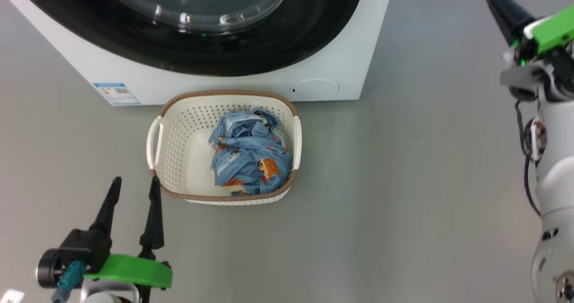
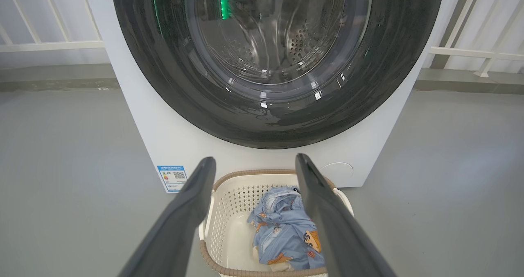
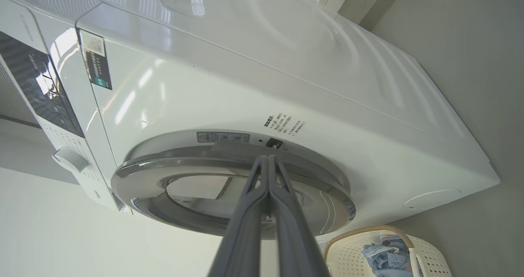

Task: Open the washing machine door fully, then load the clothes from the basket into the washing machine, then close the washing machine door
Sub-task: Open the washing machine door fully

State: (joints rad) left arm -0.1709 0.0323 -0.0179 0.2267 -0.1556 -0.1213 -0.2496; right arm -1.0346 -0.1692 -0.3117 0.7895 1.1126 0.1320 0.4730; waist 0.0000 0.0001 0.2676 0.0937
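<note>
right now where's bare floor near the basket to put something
Widest bare floor: right of the basket, to the right arm. Smaller patch: left of the basket, near the blue label. Crowded: thin strip between basket and washing machine.

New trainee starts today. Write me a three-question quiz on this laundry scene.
1. True or false: the light blue printed clothes lie in the cream perforated plastic basket.
2. The left hand has its fingers: A) apart B) pressed together.
3. Fill in: the basket stands on the floor before the big white front-loading ____.
Key: 1 true; 2 A; 3 washing machine.
</note>
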